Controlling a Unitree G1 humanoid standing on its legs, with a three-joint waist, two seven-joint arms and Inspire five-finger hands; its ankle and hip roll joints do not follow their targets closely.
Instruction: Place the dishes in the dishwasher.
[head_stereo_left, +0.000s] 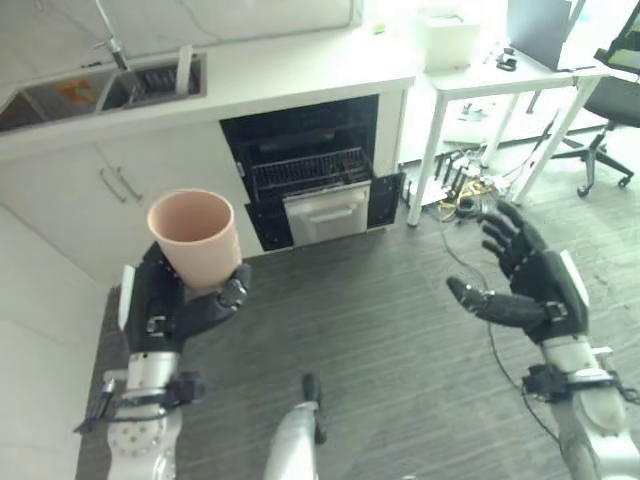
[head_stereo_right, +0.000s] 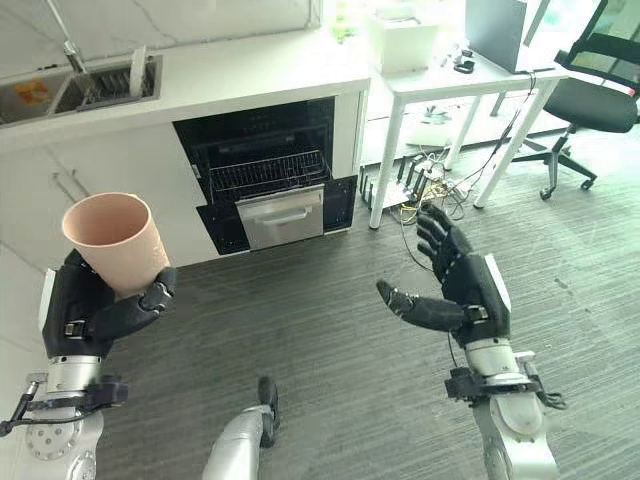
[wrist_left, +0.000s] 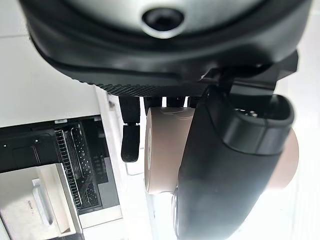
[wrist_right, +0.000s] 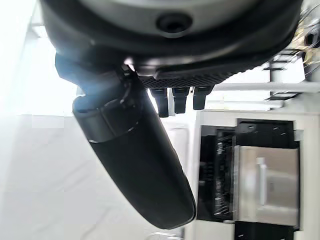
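The left hand (head_stereo_left: 170, 300) sits in the lower left of the frame and holds a pink cup (head_stereo_left: 195, 236). Its fingers and thumb curl around the bottom part of the cup. The cup stands nearly straight up, with its long way going up and down. Its open mouth points up and leans a little toward the upper left of the frame. The wide rim is on top and the narrow base is down in the hand. In the left wrist view the thumb lies across the side of the cup. The right hand (head_stereo_left: 530, 285) is in the lower right of the frame, well apart from the cup. Its fingers are spread out and nearly straight, and it holds nothing. The dishwasher (head_stereo_left: 310, 170) is in the upper middle of the frame, under the white counter (head_stereo_left: 290, 70). It is open, and a wire rack (head_stereo_left: 308, 172) shows inside it. A sink (head_stereo_left: 105, 88) is in the counter at the upper left. A white table (head_stereo_left: 500, 75) and an office chair (head_stereo_left: 610, 110) are at the upper right.
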